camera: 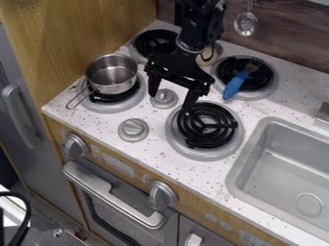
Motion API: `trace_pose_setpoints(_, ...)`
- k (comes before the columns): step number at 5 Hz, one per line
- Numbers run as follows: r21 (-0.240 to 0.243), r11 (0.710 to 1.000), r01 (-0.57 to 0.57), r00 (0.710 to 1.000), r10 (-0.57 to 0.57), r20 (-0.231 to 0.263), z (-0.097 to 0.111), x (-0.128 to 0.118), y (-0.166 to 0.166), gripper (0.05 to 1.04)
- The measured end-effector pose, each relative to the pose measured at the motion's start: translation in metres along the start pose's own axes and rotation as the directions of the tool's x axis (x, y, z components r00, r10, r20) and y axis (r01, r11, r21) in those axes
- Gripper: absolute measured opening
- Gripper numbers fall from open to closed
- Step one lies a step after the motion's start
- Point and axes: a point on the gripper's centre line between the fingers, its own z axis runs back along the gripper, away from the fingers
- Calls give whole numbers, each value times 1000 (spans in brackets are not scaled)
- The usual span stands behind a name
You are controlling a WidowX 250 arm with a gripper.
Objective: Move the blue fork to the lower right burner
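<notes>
My gripper (170, 102), holding nothing, fingers spread, hangs near the lower right burner (206, 139), the target. Blue fork (235, 86) lies on the upper right burner (273, 80), handle across its rim; grasp, transfer and placement all outstanding

So the arm (200, 26) runs off the top just past 12 o'clock, and it and the gripper (170, 102) block part of the back burner (152, 42) at 12. Some tan thing (207, 58) at 1 o'clock is partly behind the arm, can't tell what, and the pot (110, 84) at 11 hides some coil (106, 97). Sink (248, 156)'s chopped off by the right edge near 4.
</notes>
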Motion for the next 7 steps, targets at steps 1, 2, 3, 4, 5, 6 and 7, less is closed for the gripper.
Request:
trace_pose_setpoints(1,8,1000,9,999,-9,-42,-13,-7,-2,999)
trace_pose_setpoints(2,-27,1000,7,1000,-8,-17,-10,7,-18,998)
trace_pose_setpoints(3,-69,996,58,998,-56,37,-5,27,-51,999)
trace_pose_setpoints(4,-145,987,75,990,-56,131,10,54,-69,998)
trace_pose_setpoints(5,-154,982,111,982,-85,167,5,69,-77,998)
trace_pose_setpoints(6,-185,974,128,976,-90,197,-2,83,-83,999)
trace_pose_setpoints(7,-199,964,176,965,-129,228,-14,94,-88,998)
